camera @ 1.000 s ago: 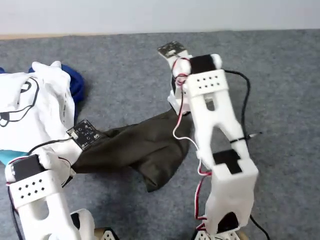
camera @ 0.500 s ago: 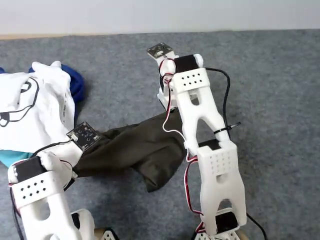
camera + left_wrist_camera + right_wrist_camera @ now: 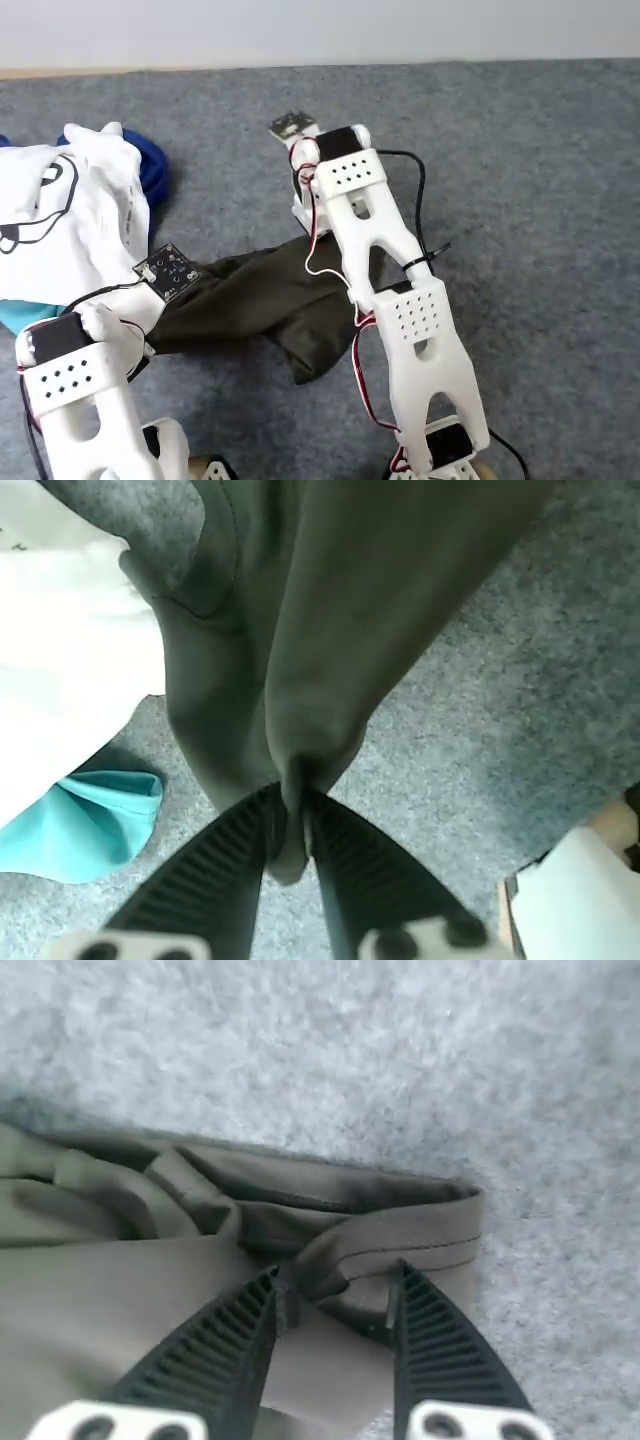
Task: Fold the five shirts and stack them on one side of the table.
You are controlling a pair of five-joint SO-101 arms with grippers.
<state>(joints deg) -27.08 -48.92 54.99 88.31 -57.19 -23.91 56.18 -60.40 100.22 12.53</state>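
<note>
The grey table (image 3: 540,200) carries a white shirt (image 3: 70,220) heaped at its 9 o'clock edge. An olive shirt (image 3: 270,295) is stretched across the middle. A blue shirt (image 3: 150,165) shows at the heap's 1 o'clock and a teal shirt (image 3: 80,820) at its 7 o'clock. The left gripper (image 3: 288,830) is pinched tight on the olive shirt's 8 o'clock end. The right gripper (image 3: 335,1300), jaws part open, straddles a bunched hem at its 1 o'clock corner.
</note>
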